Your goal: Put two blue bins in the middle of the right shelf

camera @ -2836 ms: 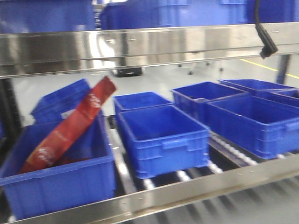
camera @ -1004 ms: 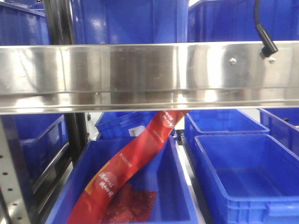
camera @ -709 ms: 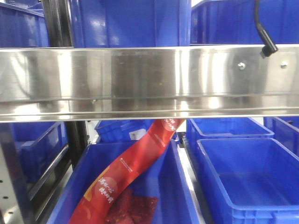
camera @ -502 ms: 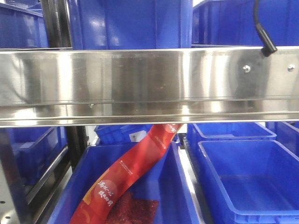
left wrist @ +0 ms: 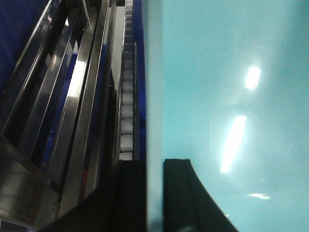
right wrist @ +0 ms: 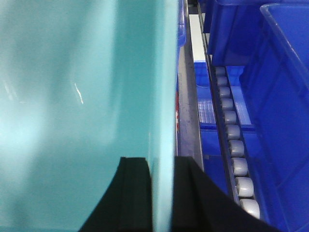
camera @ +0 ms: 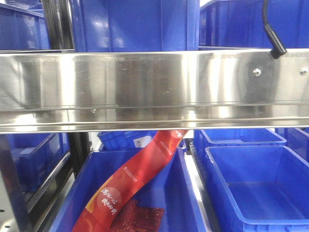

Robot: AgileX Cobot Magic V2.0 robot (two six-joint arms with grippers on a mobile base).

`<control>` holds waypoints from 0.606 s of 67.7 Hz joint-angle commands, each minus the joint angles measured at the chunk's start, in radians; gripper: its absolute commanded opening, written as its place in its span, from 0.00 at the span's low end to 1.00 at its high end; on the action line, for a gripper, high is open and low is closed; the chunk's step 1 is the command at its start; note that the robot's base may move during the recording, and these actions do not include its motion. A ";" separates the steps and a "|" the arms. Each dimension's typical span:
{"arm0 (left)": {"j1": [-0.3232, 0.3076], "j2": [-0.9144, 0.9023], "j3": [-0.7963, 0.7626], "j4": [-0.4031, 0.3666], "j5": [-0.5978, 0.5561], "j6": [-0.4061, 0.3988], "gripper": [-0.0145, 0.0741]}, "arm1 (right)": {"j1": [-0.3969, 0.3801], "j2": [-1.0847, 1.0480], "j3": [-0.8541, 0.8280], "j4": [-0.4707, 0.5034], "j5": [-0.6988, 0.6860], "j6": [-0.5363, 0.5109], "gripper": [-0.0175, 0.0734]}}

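Observation:
A pale cyan blue bin fills the right of the left wrist view (left wrist: 227, 96) and the left of the right wrist view (right wrist: 82, 96). My left gripper (left wrist: 154, 193) is shut on its wall, with one black finger (left wrist: 181, 193) inside and the other outside. My right gripper (right wrist: 161, 193) is shut on the opposite wall in the same way. Whether a second bin is nested in it I cannot tell. In the front view the cyan bin and both grippers are out of sight.
A wide steel shelf rail (camera: 154, 87) crosses the front view, with dark blue bins above it. Below stand a dark blue bin holding a red packet (camera: 135, 179) and another dark blue bin (camera: 260, 188). Roller tracks (left wrist: 126, 121) (right wrist: 236, 145) run beside the cyan bin.
Since 2.8 s ago the front view has closed in on the shelf. Over the last second the steel rail has sunk slightly and grown larger in view.

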 commanded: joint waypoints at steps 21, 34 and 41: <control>-0.003 -0.020 -0.017 -0.003 -0.109 -0.005 0.04 | 0.003 -0.024 -0.015 0.000 -0.074 -0.003 0.01; -0.003 -0.020 -0.017 -0.003 -0.109 -0.005 0.04 | 0.003 -0.024 -0.015 0.000 -0.074 -0.003 0.01; -0.003 -0.020 -0.017 -0.003 -0.109 -0.005 0.04 | 0.003 -0.024 -0.015 0.000 -0.076 -0.003 0.01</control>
